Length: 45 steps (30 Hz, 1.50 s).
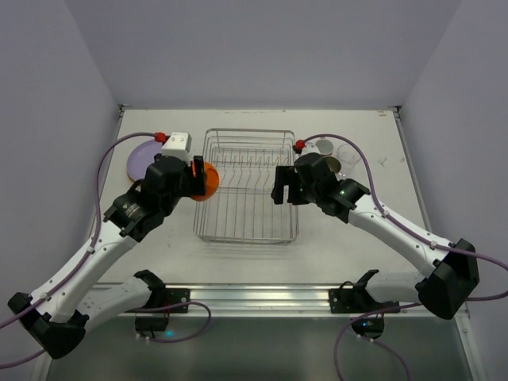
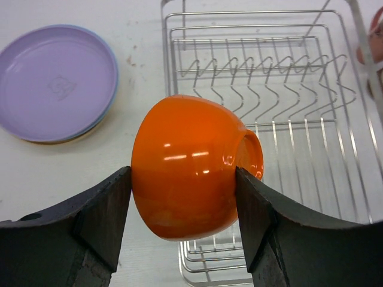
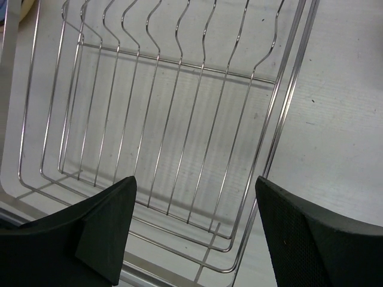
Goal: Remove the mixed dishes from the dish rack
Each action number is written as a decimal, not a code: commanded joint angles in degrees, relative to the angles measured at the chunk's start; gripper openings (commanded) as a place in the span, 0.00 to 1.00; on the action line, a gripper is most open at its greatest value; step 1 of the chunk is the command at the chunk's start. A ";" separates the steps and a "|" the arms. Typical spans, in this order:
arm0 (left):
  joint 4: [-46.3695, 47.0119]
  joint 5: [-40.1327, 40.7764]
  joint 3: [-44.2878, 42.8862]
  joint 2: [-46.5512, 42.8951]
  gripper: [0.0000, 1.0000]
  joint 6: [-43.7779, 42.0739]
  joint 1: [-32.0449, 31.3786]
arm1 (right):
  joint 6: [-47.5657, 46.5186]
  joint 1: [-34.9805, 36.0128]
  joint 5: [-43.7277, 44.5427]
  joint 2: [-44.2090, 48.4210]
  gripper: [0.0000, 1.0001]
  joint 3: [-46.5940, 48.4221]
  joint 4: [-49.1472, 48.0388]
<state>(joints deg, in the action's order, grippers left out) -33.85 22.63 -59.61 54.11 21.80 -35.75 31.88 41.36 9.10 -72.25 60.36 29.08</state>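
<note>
Orange bowl [image 2: 191, 167] is up in the air, pinched across its body by the left gripper [image 2: 182, 179], with a finger pressed on each flank. It hangs right at the left rim of the dish rack [image 1: 246, 239], tipped on its side with its foot ring toward the rack. By my read, this is the carry-out step: bowl lifted, not yet set down. The next move calls for a swing left, away from the rack, and a wrist roll so the bowl comes down level. Then it lowers onto the table [image 1: 159, 254] short of the lavender plate [image 2: 57, 84] lying left of the rack, and only then the release. Over the right half of the rack, the right gripper [image 3: 194, 185] hovers spread wide, holding nothing, bare wire below it. No dish shows inside the rack, though both arms cover parts of it from above. The bowl's mouth is turned out of sight. Past the rack's far right corner, a clear glass [image 1: 347, 152] and some pale cups crowd together, too small to sort out.
</note>
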 commanded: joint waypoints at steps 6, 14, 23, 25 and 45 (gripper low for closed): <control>-10.79 20.77 -6.13 4.86 0.60 -2.56 0.33 | -0.94 0.30 -2.95 2.81 0.82 -0.06 -1.75; -16.51 31.13 -7.27 12.95 0.54 -0.27 1.20 | -1.12 0.21 -3.74 4.13 0.82 -0.50 -1.75; -16.78 28.09 -4.90 18.66 0.46 -3.26 8.41 | -1.12 0.30 -5.23 4.04 0.83 -2.08 -3.24; -16.69 28.34 -3.94 21.02 0.47 -2.82 9.55 | -1.20 0.30 -5.50 4.22 0.82 -2.52 -3.50; -14.58 19.56 -3.32 38.70 0.72 -3.26 15.09 | -2.08 0.30 -6.47 4.75 0.82 -3.93 -4.91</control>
<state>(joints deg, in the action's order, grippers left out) -50.19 43.99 -63.16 91.74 18.57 -21.12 30.79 41.36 3.25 -69.23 57.36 26.37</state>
